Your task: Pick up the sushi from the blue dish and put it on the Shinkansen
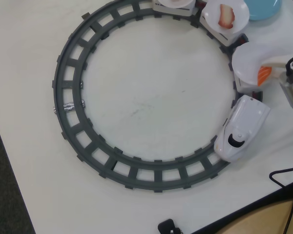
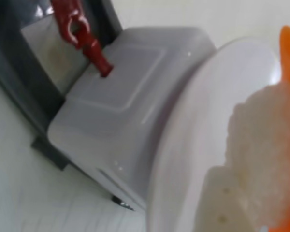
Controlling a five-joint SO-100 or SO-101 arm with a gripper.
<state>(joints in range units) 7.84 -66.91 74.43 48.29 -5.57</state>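
Observation:
My gripper [image 1: 268, 73] comes in from the right edge of the overhead view and is shut on the sushi [image 1: 264, 74], an orange top on white rice. It holds the sushi over the right rim of the white plate [image 1: 249, 61] on the car just behind the Shinkansen [image 1: 240, 127]. In the wrist view the sushi rice [image 2: 266, 135] fills the right side, with a white fingertip [image 2: 221, 203] against it. The plate [image 2: 203, 125] and its car body [image 2: 121, 101] lie below. Whether the sushi touches the plate I cannot tell. The blue dish [image 1: 263, 7] is at the top right, partly cut off.
The grey ring track [image 1: 71, 78] fills the middle of the white table. A second car's plate [image 1: 224, 14] carries a red-and-white piece. A red coupler [image 2: 82, 31] joins the cars. A black cable [image 1: 283, 175] lies at the lower right by the table edge.

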